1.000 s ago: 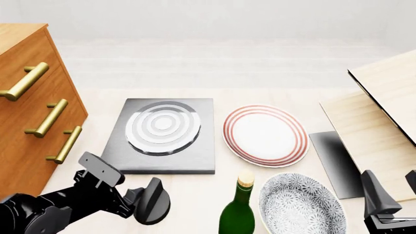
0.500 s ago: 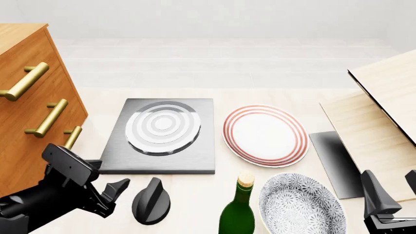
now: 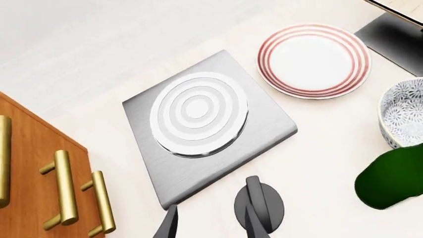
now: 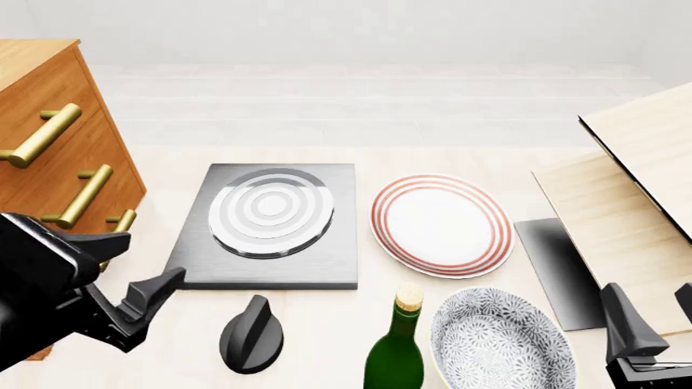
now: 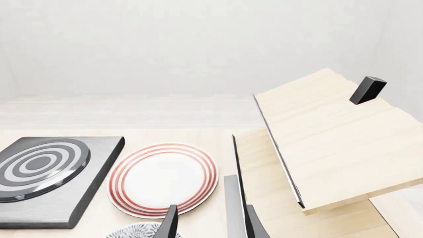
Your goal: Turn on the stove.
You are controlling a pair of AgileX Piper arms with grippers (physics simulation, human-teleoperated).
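Note:
The stove [image 4: 194, 263] is a dark grey square slab with a round silver ringed burner [image 4: 271, 212], left of the table's middle. Its black ridged knob [image 4: 251, 334] stands apart on the table, just in front of the slab. My left gripper [image 4: 146, 261] hovers open to the left of the knob and holds nothing. In the left wrist view the stove [image 3: 268, 116] lies ahead, and the knob [image 3: 270, 202] sits partly behind one fingertip [image 3: 254, 223]. My right gripper [image 4: 654, 320] is open and empty at the front right, seen also in the right wrist view [image 5: 211, 223].
A wooden drawer cabinet [image 4: 54, 162] with brass handles stands close to the left arm. A red-ringed white plate [image 4: 442, 224], a green bottle [image 4: 397, 348], a patterned bowl [image 4: 503, 340], a small dark slab [image 4: 557, 271] and tilted wooden boards [image 4: 638, 186] fill the right.
My left gripper was against the knob a second ago. It has let go, opened and drawn back to the left and upward. The right arm has not moved.

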